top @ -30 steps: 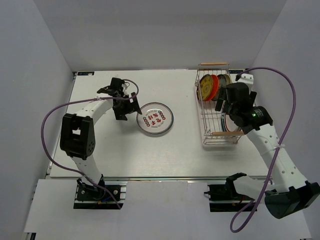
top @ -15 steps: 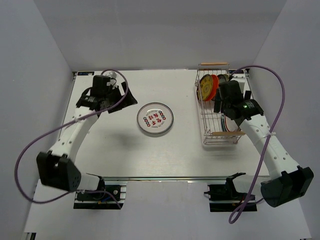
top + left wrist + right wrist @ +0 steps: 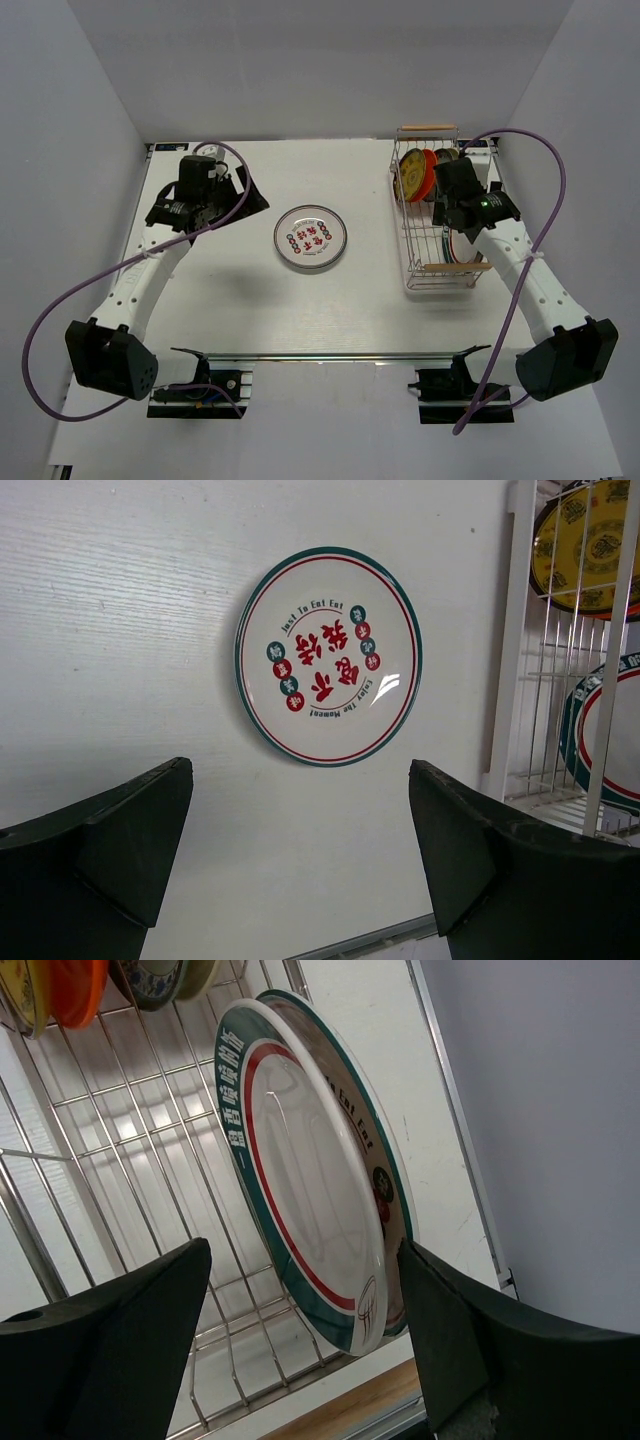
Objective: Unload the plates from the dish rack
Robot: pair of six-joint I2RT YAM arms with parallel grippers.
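1. The dish rack (image 3: 417,255) is a rectangular basket of thin silver wire with a pale wooden bar handle at each short end. It stands on the right side of the white tabletop (image 3: 230,290), whose surface shows a faint grain in the left wrist view.
2. At the rack's far end, a tan-yellow patterned plate (image 3: 409,172) and a plain orange-red plate (image 3: 429,170) stand on edge, close together.
3. Nearer in the rack, a standing white plate (image 3: 320,1200) leans between the wires. It is round and glossy, with a green band and a red ring.
4. The right gripper (image 3: 300,1260) has matte dark wedge-shaped fingers spread wide, one on each side of that plate's lower rim. Whether either finger touches it, I cannot tell.
5. A flat white plate (image 3: 311,238) lies near the middle of the tabletop, left of the rack and apart from it. It is glossy, with a green edge, a red ring and red characters circled by small red and green dots.
6. The left gripper (image 3: 300,780) is spread wide and holds nothing, above bare tabletop left of the flat plate.
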